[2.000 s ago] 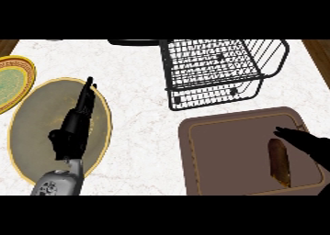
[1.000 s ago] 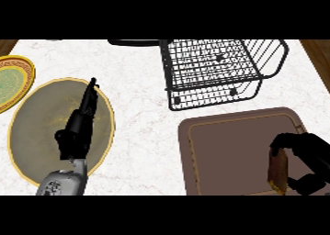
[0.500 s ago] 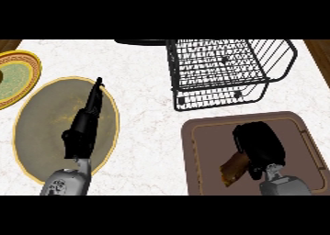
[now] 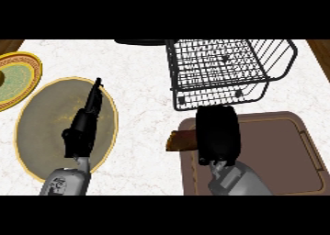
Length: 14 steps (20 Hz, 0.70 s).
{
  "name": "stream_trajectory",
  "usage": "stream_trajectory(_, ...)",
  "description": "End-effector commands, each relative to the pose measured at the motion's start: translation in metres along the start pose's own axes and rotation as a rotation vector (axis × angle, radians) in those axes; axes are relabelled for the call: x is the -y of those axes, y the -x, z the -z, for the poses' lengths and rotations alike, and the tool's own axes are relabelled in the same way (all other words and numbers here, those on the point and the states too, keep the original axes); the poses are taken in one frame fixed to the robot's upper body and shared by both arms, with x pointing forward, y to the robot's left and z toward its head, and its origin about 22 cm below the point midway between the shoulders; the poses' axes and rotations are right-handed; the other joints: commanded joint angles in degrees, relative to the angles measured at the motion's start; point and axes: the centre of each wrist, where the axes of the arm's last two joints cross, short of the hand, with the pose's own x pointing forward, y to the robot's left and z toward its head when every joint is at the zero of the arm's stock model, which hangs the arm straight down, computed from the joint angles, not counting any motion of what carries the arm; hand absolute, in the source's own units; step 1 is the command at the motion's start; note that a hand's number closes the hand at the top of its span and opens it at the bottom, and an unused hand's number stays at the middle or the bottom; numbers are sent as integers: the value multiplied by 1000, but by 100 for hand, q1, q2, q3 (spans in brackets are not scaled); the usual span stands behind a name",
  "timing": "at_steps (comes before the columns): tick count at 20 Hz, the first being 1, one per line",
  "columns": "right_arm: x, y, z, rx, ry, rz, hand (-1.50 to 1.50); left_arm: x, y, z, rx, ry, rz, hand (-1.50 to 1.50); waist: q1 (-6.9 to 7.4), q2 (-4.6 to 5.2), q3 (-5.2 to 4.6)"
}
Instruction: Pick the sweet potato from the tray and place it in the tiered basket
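Observation:
My right hand (image 4: 217,133) is curled round the sweet potato (image 4: 181,140), whose brown-orange end sticks out to the left of the fingers, over the left rim of the brown tray (image 4: 282,156). The hand hides the remainder of it. The black wire tiered basket (image 4: 225,69) stands just beyond the tray, its near edge close to my right hand's knuckles. My left hand (image 4: 82,131) lies open with straight fingers over a large olive plate, far from the potato.
A large olive plate with a yellow rim (image 4: 48,124) lies at the left under my left hand. A smaller yellow-rimmed plate (image 4: 14,80) sits at the far left edge. A dark object (image 4: 143,42) shows at the counter's back edge.
My right hand closed on the sweet potato in the tray, lifted it and carried it left and toward the basket. The left hand barely moved.

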Motion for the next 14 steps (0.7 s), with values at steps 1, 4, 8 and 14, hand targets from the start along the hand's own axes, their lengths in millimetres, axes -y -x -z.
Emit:
stream_trajectory(1, 55, -21, -11, -67, 144, 49, 150, 5, -9, 8, 6, -8, 8, 0, -42, -2, 12)
stream_trajectory(4, 100, -4, -36, -44, 169, 80, 150, 5, -5, -5, 1, -12, -14, 0, -115, -34, 8)
stream_trajectory(8, 142, -5, -23, -78, 204, 145, 150, -1, -1, 6, 3, -7, 2, 0, -107, -11, 5)
stream_trajectory(14, 187, 2, -16, -87, 219, 276, 150, -14, 7, -6, 3, -14, -8, 0, -67, -26, 3)
